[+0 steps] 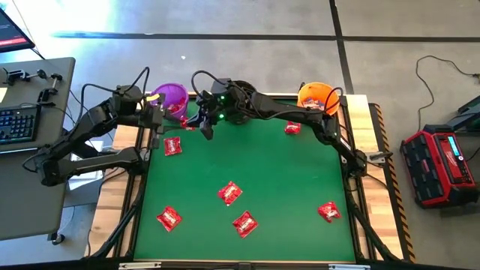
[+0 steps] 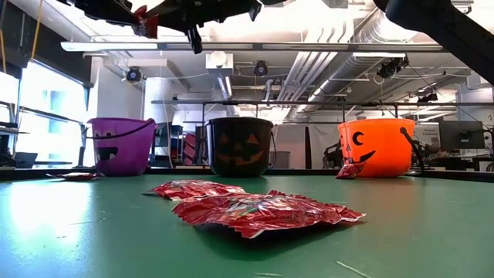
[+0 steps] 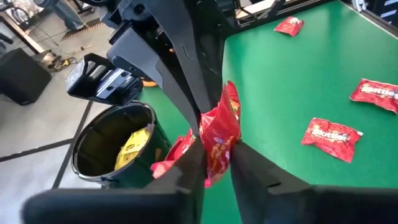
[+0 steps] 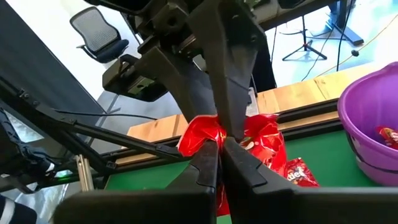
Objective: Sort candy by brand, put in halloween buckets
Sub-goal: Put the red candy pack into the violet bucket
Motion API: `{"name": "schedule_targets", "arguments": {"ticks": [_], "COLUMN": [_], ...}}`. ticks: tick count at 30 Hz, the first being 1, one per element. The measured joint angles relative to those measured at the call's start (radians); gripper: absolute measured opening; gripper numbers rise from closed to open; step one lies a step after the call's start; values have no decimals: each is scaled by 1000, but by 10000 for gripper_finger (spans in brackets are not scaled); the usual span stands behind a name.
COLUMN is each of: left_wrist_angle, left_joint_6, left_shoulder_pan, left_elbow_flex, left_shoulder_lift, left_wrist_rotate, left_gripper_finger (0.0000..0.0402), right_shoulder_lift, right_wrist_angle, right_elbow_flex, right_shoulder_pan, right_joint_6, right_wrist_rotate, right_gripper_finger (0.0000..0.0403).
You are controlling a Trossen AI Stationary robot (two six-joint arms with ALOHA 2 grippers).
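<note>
Green table [image 1: 285, 187]: both fingers pinch red packet [image 3: 219, 138].

We look straight down on the green table [image 1: 255, 187] from above and level across it from its near edge; both wrist views sit close on one red packet [image 3: 219, 140].

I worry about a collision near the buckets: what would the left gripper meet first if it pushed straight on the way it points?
Probably the right gripper: both pinch the same red packet between them.
</note>
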Motion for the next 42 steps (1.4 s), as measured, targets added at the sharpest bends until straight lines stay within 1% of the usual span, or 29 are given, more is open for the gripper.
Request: {"name": "schedule_targets", "arguments": {"ticks": [3,5,9,11,15,19,23,27,30,37,42], "left_wrist_angle": [0,-2,-13,-18,-30,-49,-139,-206,-189,-151,-154], "left_joint_6": [3,7,7,8,1,-62,-171,-294,-355,-420,-457], "left_shoulder_pan": [0,0,0,0,0,3,34,99,160,303,377], "left_elbow_flex": [0,0,0,0,0,0,0,0,0,30,49], "left_shoulder_lift": [-1,-1,-1,-1,-1,13,67,167,247,433,557], "left_wrist_rotate": [-23,-39,-49,-77,-215,-387,-558,-659,-677,-684,-621], "left_gripper_finger": [30,21,17,17,16,15,15,15,15,15,16], "right_shoulder_lift": [0,0,0,-3,-24,-56,-58,-60,-61,-61,-61], "right_wrist_angle": [1,0,-10,-22,-61,-102,-129,-153,-168,-185,-200], "right_elbow_flex": [0,0,0,0,0,0,0,0,0,0,0], "right_shoulder_pan": [0,0,0,-4,-23,-47,-66,-74,-74,-74,-72], "right_joint_6": [7,12,10,20,31,30,31,29,18,12,13], "right_wrist_rotate": [6,18,20,21,35,73,76,96,126,126,126], "right_gripper_finger": [5,15,55,81,129,159,167,165,165,165,165]}}
